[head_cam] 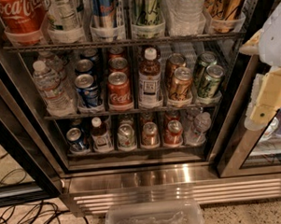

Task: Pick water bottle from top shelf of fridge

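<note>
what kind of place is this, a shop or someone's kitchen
Probably an office or lab break area, not a home kitchen: a steel-framed drinks fridge stocked with soda cans, and loose cables on the floor. The claw hangs at the right edge.

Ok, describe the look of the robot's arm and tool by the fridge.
The tool sits at the picture's right edge, in front of the fridge frame. It is blocky and cream-yellow, with flat angled faces. Above it the arm ends in a rounded white shell with a pale yellow tab on its left. No cables or markings show.
</note>
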`<state>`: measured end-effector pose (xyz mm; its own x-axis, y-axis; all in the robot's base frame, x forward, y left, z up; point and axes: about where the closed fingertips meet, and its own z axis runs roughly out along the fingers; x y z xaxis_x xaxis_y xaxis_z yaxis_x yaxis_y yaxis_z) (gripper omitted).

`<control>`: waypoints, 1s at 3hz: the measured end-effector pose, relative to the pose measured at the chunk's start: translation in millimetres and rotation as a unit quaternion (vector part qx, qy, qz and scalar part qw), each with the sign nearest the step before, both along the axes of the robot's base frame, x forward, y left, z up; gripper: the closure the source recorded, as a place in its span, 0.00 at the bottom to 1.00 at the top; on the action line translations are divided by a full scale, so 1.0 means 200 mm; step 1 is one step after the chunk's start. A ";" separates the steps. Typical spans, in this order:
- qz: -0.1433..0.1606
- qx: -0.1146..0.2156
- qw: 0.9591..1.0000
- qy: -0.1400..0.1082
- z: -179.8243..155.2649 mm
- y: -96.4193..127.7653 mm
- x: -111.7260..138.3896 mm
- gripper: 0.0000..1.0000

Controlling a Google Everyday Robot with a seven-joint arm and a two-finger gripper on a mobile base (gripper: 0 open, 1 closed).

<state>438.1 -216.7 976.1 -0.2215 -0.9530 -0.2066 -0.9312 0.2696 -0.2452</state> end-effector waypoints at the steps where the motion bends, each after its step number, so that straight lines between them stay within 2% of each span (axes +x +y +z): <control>1: 0.000 0.000 1.000 0.000 0.00 0.00 0.00 0.00; 2: -0.016 0.020 1.000 -0.012 0.02 0.02 0.03 0.00; 3: -0.065 0.083 0.993 -0.045 0.09 0.07 0.11 0.00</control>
